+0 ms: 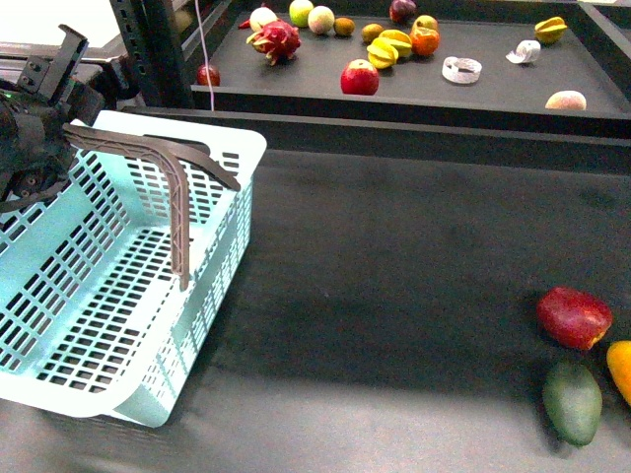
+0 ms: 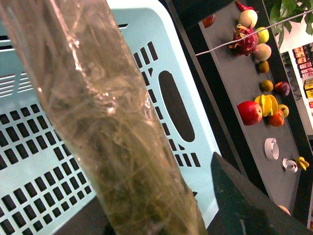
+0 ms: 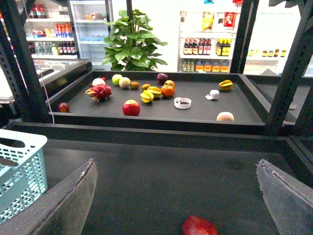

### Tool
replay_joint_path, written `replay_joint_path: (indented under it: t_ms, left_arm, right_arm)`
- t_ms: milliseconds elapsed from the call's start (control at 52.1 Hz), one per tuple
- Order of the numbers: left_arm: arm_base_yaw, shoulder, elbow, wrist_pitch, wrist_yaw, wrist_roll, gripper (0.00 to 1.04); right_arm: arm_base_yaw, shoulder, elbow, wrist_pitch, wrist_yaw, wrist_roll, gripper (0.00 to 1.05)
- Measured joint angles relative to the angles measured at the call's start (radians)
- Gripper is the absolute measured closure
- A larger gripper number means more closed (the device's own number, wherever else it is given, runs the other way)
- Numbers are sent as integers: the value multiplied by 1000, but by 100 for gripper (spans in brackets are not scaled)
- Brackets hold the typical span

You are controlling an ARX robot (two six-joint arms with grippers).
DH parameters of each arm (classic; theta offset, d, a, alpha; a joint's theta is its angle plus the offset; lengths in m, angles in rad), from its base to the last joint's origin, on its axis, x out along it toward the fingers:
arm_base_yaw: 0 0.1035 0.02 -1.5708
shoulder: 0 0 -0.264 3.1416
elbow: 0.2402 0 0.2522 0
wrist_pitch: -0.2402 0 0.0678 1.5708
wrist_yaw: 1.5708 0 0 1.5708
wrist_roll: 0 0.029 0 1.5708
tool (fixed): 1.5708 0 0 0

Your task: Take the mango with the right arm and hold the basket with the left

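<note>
The mango (image 1: 621, 371) lies on the dark table (image 1: 394, 296) at the front view's right edge, half cut off, free of either hand; just beside it are a dark green fruit (image 1: 572, 400) and a dark red fruit (image 1: 574, 317); the right hand (image 3: 176, 166) is held high, back from the red fruit, fingers spread wide and released. The basket (image 1: 108, 296) sits well apart on the left; the left hand (image 1: 39, 108) is at its far corner; whether it is clenched on the rim, I cannot tell.
</note>
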Motion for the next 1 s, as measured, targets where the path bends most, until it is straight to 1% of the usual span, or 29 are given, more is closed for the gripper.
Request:
replay_joint_path:
  t_ms: [77, 115, 231, 365, 480, 576, 653, 711, 845, 922, 999]
  left_arm:
    - [-3, -6, -2, -4, 7, -2, 78]
    - [-6, -17, -9, -13, 10, -38, 84]
    - [-16, -65, -52, -15, 51, -40, 98]
    - [-43, -139, -123, -5, 82, 13, 99]
    - [-70, -216, -192, 10, 134, 69, 99]
    - [-109, -277, -250, 44, 183, 144, 99]
    - [-149, -313, -287, 66, 214, 222, 99]
    - [-196, -342, -324, 96, 231, 265, 99]
    - [-289, -391, -359, 137, 277, 328, 99]
    - [-337, -412, -363, 148, 287, 363, 99]
    - [-375, -424, -363, 152, 276, 399, 99]
  right_arm:
    - [0, 0, 0, 0, 0, 0, 8]
    - [0, 0, 0, 0, 0, 0, 8]
    - [0, 0, 0, 0, 0, 0, 8]
    - [0, 0, 0, 0, 0, 0, 8]
    - [0, 0, 0, 0, 0, 0, 8]
    - [0, 0, 0, 0, 0, 0, 8]
    - [0, 0, 0, 0, 0, 0, 8]
    - [0, 0, 0, 0, 0, 0, 8]
    - [0, 0, 0, 0, 0, 0, 8]
    - [0, 0, 0, 0, 0, 0, 8]
    - [0, 0, 0, 0, 0, 0, 8]
